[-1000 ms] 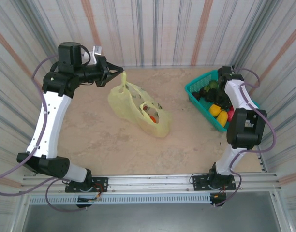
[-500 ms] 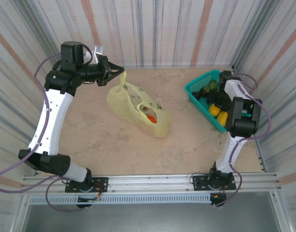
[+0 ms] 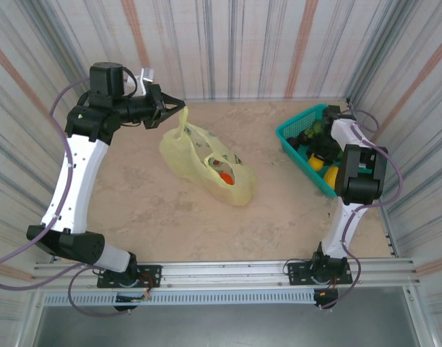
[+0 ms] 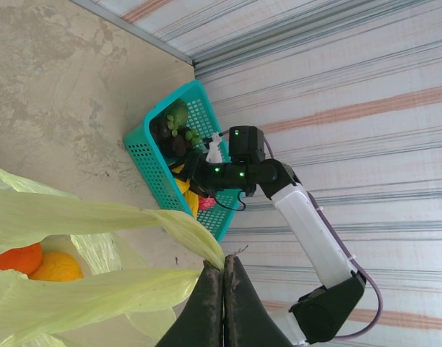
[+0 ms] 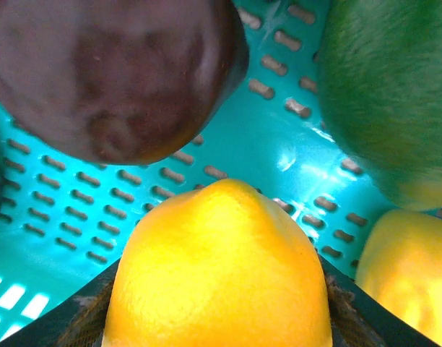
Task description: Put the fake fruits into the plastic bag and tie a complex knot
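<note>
Beige table (image 3: 170,217), striped walls (image 3: 243,43). At upper left of the top view, the left gripper (image 3: 179,108) is pressed together on the bag (image 3: 199,163) by one handle (image 4: 134,217), likely holding its mouth up for loading. Two fruits (image 4: 33,264) lie inside. At right, the right gripper (image 3: 320,143) sits in the basket (image 3: 292,130), its fingers (image 5: 84,322) flanking a yellow fruit (image 5: 217,275); they squeeze it.

Mottled beige table (image 3: 170,217) with plastic bag (image 3: 185,155) and teal basket (image 3: 300,163).
</note>
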